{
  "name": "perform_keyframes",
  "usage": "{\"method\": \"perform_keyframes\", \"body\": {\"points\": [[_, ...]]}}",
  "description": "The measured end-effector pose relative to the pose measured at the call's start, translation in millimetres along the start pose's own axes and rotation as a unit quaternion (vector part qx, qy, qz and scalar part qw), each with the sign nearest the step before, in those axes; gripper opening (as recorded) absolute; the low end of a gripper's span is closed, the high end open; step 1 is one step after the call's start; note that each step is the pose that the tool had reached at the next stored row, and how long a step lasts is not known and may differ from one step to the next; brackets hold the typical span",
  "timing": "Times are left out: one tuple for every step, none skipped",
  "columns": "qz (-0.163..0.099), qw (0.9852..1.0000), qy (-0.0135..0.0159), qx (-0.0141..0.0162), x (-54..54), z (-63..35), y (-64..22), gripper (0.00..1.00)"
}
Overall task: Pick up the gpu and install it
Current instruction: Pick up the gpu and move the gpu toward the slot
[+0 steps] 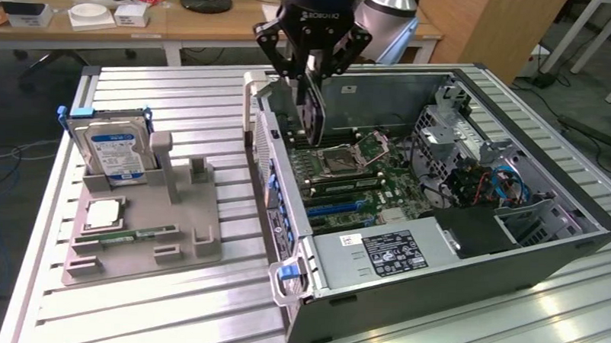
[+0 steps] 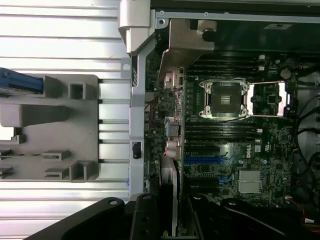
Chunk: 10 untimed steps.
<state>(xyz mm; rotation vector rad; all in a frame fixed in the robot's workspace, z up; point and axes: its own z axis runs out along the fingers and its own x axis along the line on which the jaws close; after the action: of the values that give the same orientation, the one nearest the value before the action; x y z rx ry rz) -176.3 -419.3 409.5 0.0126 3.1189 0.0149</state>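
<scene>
1. Pincer (image 1: 311, 74) (image 2: 172, 220): black, two fingers, hanging over the open case. It is clamped narrow on the upper edge of the gpu.

2. Gpu (image 1: 313, 114) (image 2: 171, 195): thin dark card held upright and edge-down between the fingers. It reaches from the pincer into the case, just inside the case wall on the exterior view's left. Whether its lower edge meets a slot cannot be told.

3. Motherboard (image 1: 361, 181) (image 2: 235, 145): green, flat on the case floor beneath and beside the gpu.
   - Socket (image 1: 349, 152) (image 2: 223, 99): square with a metal frame, near the card.
   - Blue slot (image 1: 337, 207) (image 2: 202, 161): close to the card's line, as are the black slots.

4. Case (image 1: 547, 248): dark tower lying on its side with the panel off. Its left wall, with blue latches, stands close against the gpu's path.
   - Power supply (image 1: 384, 254): grey box with a label, at the near end.
   - Cables (image 1: 488, 185): blue and black, at the exterior view's right, well apart from the card.

5. Tray (image 1: 151, 212) (image 2: 50, 130): grey holder on the surface (image 1: 179, 304), beside the case.
   - Drive (image 1: 113, 153): silver with a blue label, upright in its cradle.
   - Chip (image 1: 103, 212): square, lying flat.
   - RAM stick (image 1: 130, 234): narrow and green, lying in a groove.

6. Far surface (image 1: 219, 27): wooden, behind the arm, carrying white boxes (image 1: 92, 15).
</scene>
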Motion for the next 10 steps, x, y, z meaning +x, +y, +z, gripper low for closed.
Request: {"method": "perform_keyframes", "body": {"points": [[0.0,1.0,0.0,0.0,-2.7,0.1,0.0,0.27],[0.0,1.0,0.0,0.0,-5.5,0.2,0.1,0.27],[0.0,1.0,0.0,0.0,-8.4,0.4,0.1,0.27],[0.0,1.0,0.0,0.0,-11.5,0.4,0.1,0.27],[0.0,1.0,0.0,0.0,-14.6,0.5,0.1,0.27],[0.0,1.0,0.0,0.0,-17.5,0.6,0.1,0.27],[0.0,1.0,0.0,0.0,-20.5,0.7,0.2,0.27],[0.0,1.0,0.0,0.0,-23.3,0.8,0.2,0.27],[0.0,1.0,0.0,0.0,-26.9,0.9,0.2,0.27],[0.0,1.0,0.0,0.0,-30.2,1.0,0.2,0.27]]}}
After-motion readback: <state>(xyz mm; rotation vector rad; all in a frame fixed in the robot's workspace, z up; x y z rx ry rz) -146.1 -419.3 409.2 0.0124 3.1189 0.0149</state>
